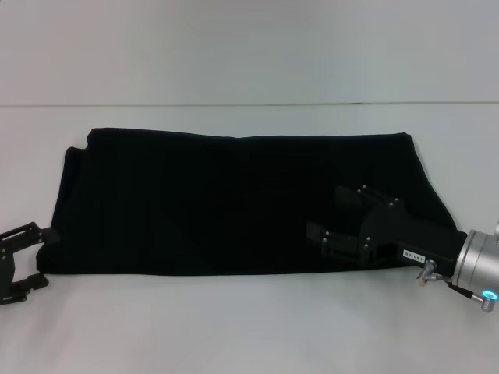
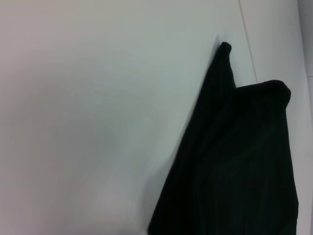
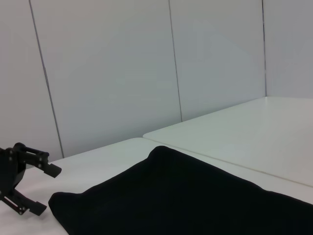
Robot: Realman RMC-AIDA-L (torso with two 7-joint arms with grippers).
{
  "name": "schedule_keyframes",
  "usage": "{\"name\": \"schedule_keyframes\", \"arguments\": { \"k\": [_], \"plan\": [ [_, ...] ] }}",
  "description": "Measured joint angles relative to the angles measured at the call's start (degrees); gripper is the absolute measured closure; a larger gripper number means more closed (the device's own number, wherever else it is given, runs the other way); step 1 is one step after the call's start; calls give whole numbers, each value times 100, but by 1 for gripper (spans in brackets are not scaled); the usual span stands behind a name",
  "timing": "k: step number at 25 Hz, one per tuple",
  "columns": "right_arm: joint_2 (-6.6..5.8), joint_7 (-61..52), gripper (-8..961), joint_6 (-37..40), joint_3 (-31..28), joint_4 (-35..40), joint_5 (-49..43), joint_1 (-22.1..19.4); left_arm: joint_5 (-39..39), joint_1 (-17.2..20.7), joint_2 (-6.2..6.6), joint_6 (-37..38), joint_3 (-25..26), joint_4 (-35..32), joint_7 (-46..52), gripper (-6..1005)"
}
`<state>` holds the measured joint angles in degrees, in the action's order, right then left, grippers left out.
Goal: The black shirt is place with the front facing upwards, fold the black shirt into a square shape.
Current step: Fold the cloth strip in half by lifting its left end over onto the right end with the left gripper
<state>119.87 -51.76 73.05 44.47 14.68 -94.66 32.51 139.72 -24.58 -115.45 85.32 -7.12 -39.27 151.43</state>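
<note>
- From the head camera, the black shirt (image 1: 234, 199) lies across the white table (image 1: 249, 327) as a wide, flat band, no print showing, so it looks already folded lengthwise. The right gripper (image 1: 331, 234) rests over its right part near the front edge, probably pressing or reaching for cloth; its jaws stand open. The left gripper (image 1: 23, 261) waits just off the shirt's left end, jaws spread.
- The left wrist camera shows only the shirt's end corners (image 2: 234, 156) on bare table.
- The right wrist camera looks along the cloth (image 3: 186, 196) to the left gripper (image 3: 24, 178), open and empty.
</note>
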Motion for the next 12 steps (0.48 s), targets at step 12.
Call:
{"name": "schedule_keyframes", "arguments": {
  "k": [12],
  "plan": [
    [0, 0, 29, -2, -1, 0, 0, 0, 3, -77, 5, -327, -142, 95, 88, 112]
  ]
}}
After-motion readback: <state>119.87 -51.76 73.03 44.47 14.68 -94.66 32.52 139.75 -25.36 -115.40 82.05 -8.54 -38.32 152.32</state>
